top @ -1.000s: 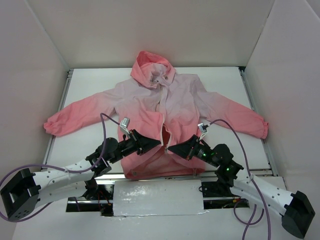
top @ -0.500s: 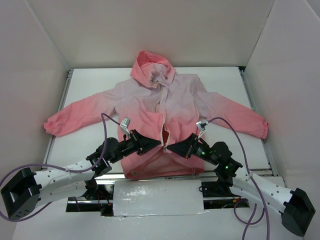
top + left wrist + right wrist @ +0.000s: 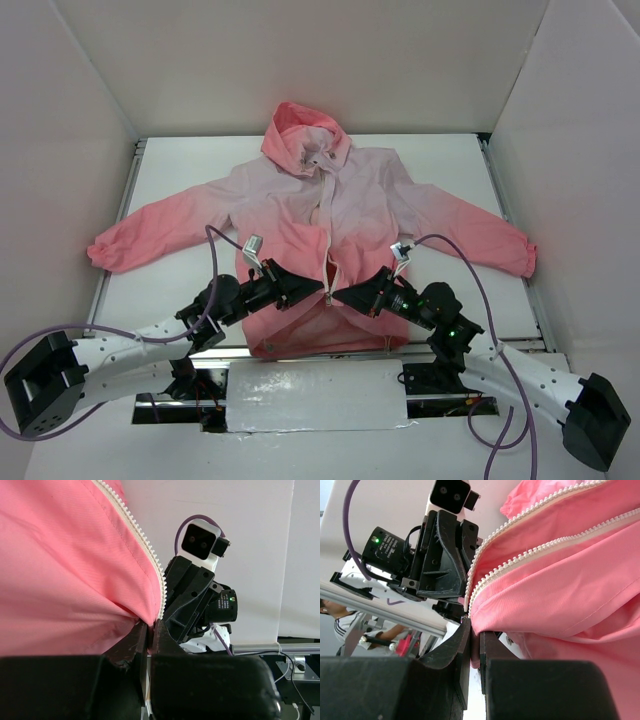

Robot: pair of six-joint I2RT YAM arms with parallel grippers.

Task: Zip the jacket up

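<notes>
We are logging the jacket lying face up on the white worktop, sleeves spread and hood at the far side. The left pincer is clenching the coral front edge beside the zipper near the hem. The right pincer is clenching the opposite edge. Their tips are nearly touching. The tooth rows are lying apart there.

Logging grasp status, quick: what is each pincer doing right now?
Left pincer: closed on the jacket, beside its zipper.
Right pincer: closed on the jacket, on the zipper's other side.
</notes>
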